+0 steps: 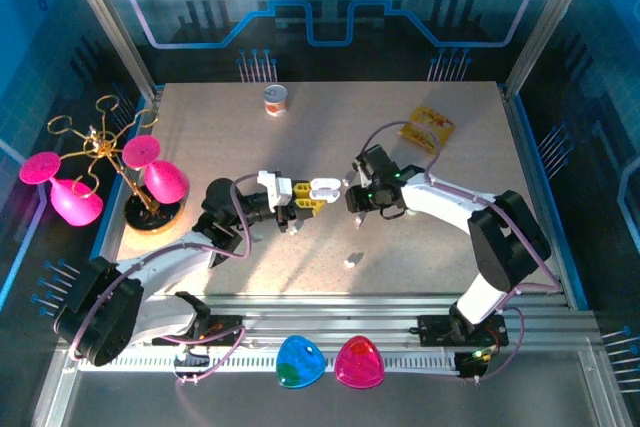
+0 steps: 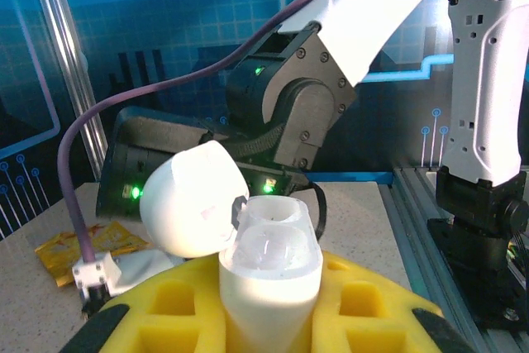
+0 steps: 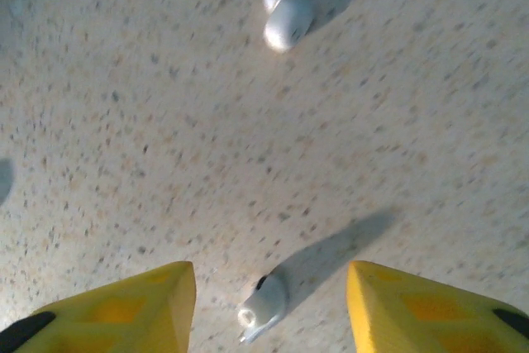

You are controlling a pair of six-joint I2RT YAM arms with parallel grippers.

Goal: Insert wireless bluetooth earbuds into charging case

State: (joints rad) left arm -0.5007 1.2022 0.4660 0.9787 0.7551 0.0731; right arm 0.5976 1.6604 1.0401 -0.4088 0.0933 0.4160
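While left gripper [image 1: 312,199] clamps case [image 2: 269,262], right gripper [image 3: 266,287] gapes above earbud [image 3: 264,305]; perhaps second earbud [image 3: 286,17] beyond.

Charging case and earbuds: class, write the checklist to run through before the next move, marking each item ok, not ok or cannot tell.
1. The charging case sits clamped in the left pincer: ok.
2. The lid stands open: ok.
3. The right pincer is open: ok.
4. An earbud lies on the table in that pincer's gap: ok.
5. That earbud is gripped: not ok.
6. The case's wells are free: cannot tell.
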